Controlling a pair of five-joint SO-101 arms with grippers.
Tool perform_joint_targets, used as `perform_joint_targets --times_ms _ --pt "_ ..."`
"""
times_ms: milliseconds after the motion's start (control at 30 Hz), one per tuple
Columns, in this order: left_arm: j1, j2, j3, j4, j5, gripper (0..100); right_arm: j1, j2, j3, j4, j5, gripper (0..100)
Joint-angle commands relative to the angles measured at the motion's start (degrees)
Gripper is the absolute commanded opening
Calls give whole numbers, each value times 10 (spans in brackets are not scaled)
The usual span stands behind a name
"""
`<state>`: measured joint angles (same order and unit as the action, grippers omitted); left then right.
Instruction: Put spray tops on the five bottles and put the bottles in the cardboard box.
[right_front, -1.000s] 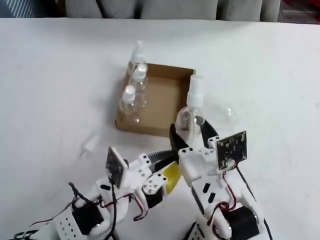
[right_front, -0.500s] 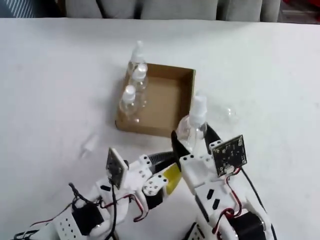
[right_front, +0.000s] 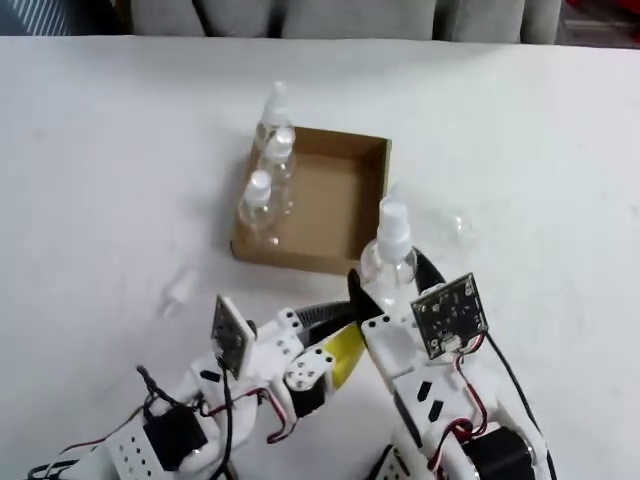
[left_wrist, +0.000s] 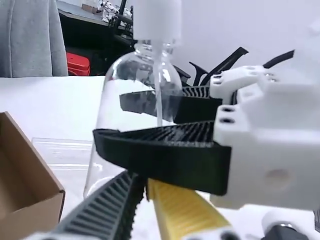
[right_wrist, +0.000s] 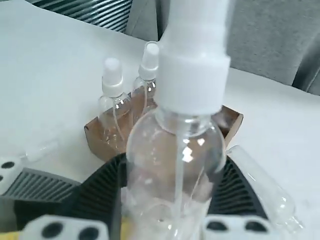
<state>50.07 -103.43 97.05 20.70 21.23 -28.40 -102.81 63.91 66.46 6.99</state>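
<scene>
1. Found the cardboard box (right_front: 285, 252) open-topped near the middle of the table (right_front: 120, 150), a little toward the far edge.
2. Counted three bottles in a row along the box's left wall, each upright and capped with a white top: far bottle (right_front: 273, 118), middle bottle (right_front: 279, 158), near bottle (right_front: 256, 205). Cannot tell whether the far bottle stands inside the box or just beyond its far left corner.
3. Located a fourth bottle (right_front: 386, 260) upright just beside the box's near right corner, on the side toward the table's near edge, with a white spray top (right_front: 393, 220) seated on its neck.
4. Found the right gripper (right_front: 388, 275) with its fingers (right_wrist: 100, 190) spread around the fourth bottle's body, one on each side, pinching it. Cannot tell whether the bottle's base rests on the table.
5. Found the left gripper (left_wrist: 142, 182) low over the table close to the near edge, just left of the right gripper. Recorded its black and yellow fingers (left_wrist: 185, 210) drawn together at the tips with nothing between them. Placed those tips just under the right gripper's nearer finger, beside the base of the fourth bottle; contact not determinable.
6. Noted a clear bottle (right_front: 458, 226) lying on the table right of the box, near the fourth bottle but apart from it.
7. Noted a small clear piece (right_front: 180, 288) lying on the table off the box's near left corner, apart from the box.
</scene>
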Motion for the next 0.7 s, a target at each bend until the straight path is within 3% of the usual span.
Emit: perform_joint_targets --times_ms 0,233,567,667 --pt "-38 -10 -1 4 -4 20 -18 -6 -18 2 6 16" --pt "33 -10 -1 7 -6 20 -22 -5 26 -65 -33 15" --pt "13 -9 -1 8 -6 20 -64 -5 25 -80 -51 15" --pt "13 24 1 3 -36 20 -66 -5 16 -80 -52 15"
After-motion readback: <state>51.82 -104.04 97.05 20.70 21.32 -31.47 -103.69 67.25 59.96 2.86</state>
